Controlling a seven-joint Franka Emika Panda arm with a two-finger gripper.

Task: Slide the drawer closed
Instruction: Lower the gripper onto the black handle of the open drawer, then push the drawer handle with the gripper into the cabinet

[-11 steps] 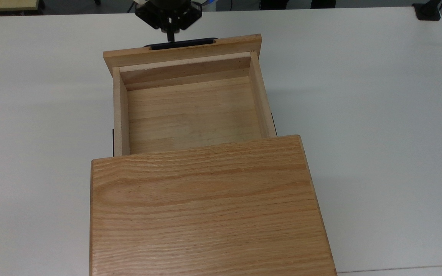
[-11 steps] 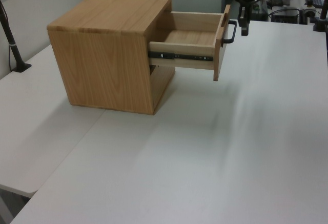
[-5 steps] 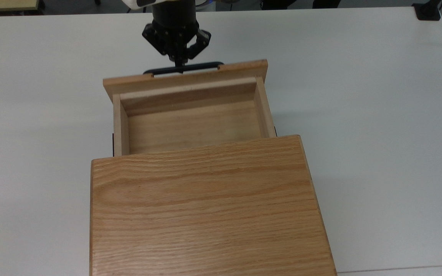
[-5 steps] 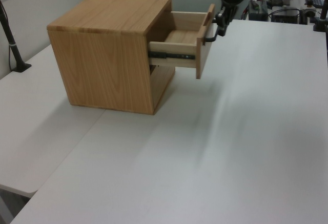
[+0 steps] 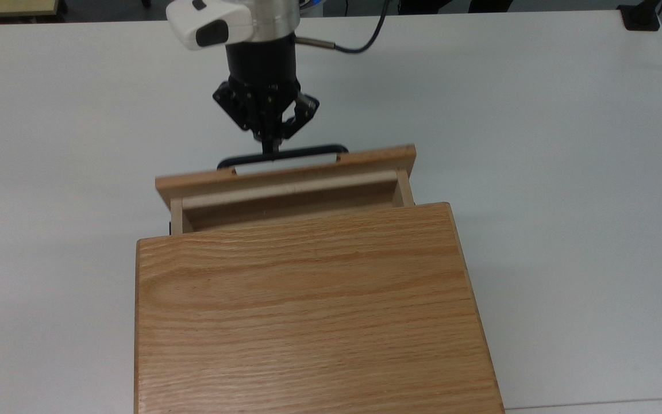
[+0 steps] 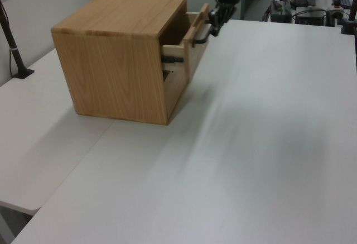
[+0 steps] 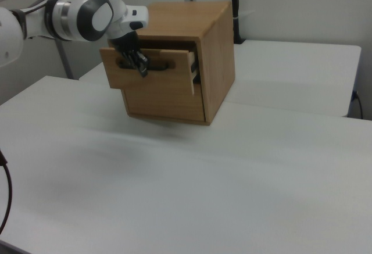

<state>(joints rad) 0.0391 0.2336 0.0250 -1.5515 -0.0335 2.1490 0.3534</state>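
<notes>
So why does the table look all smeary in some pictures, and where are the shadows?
In the left view the white table has soft streaky grey smears, likely blur. The right view shows the same streaks, plus a dim shadow under the cabinet. In the top view the wood grain looks crisp, and a faint shadow lies beside the drawer.

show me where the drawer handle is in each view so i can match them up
Top view: the handle lies upper centre, just above the drawer front, with the gripper at its middle.
Left view: upper centre, on the drawer front, at the cabinet's right.
Right view: upper left, on the drawer front, partly behind the gripper.
Shared landmark: the cabinet.
</notes>
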